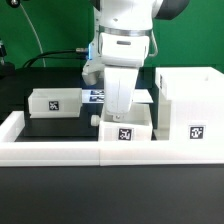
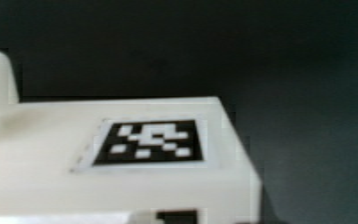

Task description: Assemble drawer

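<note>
Your two-finger gripper (image 1: pixel 120 112) is hanging low, its tips sitting right at the top of the small white open-top plastic box (image 1: pixel 126 130) with a black-and-white square tag on its face. You cannot tell from either view whether the jaws are clamping that box or standing apart. The arm's body is hiding them in the exterior view, and the wrist view is showing only the tagged face (image 2: pixel 153 142), close and blurred.

Here is what could be going wrong. If the grip is shallow or off-centre on a thin wall, the box is likely to tilt or slip once lifted. It also appears to be resting against the long low white border wall (image 1: pixel 60 150), which may snag it. The tall white open-fronted housing (image 1: pixel 190 105) is standing just beside it on the exterior view's right, so a skewed carry risks knocking it. The second small white tagged box (image 1: pixel 55 102) is lying apart on the exterior view's left, and the marker board (image 1: pixel 97 96) is lying behind the gripper.
</note>
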You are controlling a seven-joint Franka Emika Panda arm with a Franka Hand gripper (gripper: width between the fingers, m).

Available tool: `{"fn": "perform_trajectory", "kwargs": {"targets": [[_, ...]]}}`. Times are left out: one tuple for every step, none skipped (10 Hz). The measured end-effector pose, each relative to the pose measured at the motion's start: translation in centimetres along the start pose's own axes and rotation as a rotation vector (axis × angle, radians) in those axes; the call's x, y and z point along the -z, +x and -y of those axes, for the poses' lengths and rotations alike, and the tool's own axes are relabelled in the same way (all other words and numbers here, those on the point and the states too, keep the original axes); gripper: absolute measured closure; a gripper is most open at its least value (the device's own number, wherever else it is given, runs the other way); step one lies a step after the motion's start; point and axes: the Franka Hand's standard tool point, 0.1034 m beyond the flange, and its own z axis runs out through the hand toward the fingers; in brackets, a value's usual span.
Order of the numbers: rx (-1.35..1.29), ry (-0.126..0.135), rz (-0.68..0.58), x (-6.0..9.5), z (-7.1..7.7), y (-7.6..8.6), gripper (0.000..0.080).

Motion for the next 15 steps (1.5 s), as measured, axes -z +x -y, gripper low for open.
{"fn": "perform_trajectory", "kwargs": {"targets": [[0.000,0.001,0.000,-0.1,-0.1,-0.1,0.0758],[0.002,-0.004,-0.002,-0.1,-0.2,0.2,0.0758],[0.004,-0.023,-0.007,0.0,-0.4,0.4,0.0758],[0.002,-0.022,-0.006,-0.1,-0.3,0.2,0.0758],[0.001,-0.027,-0.007,-0.1,-0.3,0.2,0.0758],[0.000,-0.026,-0.007,-0.1,-0.3,0.2,0.0758],[0.001,-0.027,-0.007,-0.1,-0.3,0.2,0.0758],[-0.002,-0.088,-0.021,-0.1,-0.8,0.7,0.0758],[-0.004,-0.087,-0.023,-0.3,-0.5,0.8,0.0758],[-0.007,-0.091,-0.024,-0.3,-0.6,0.7,0.0758],[-0.010,-0.119,-0.030,-0.2,-0.8,0.8,0.0758],[-0.012,-0.125,-0.032,-0.4,-0.6,0.8,0.0758],[-0.012,-0.123,-0.032,-0.4,-0.6,0.8,0.0758],[-0.012,-0.122,-0.032,-0.4,-0.6,0.9,0.0758],[-0.006,-0.116,-0.032,-0.3,-0.6,1.2,0.0758]]}}
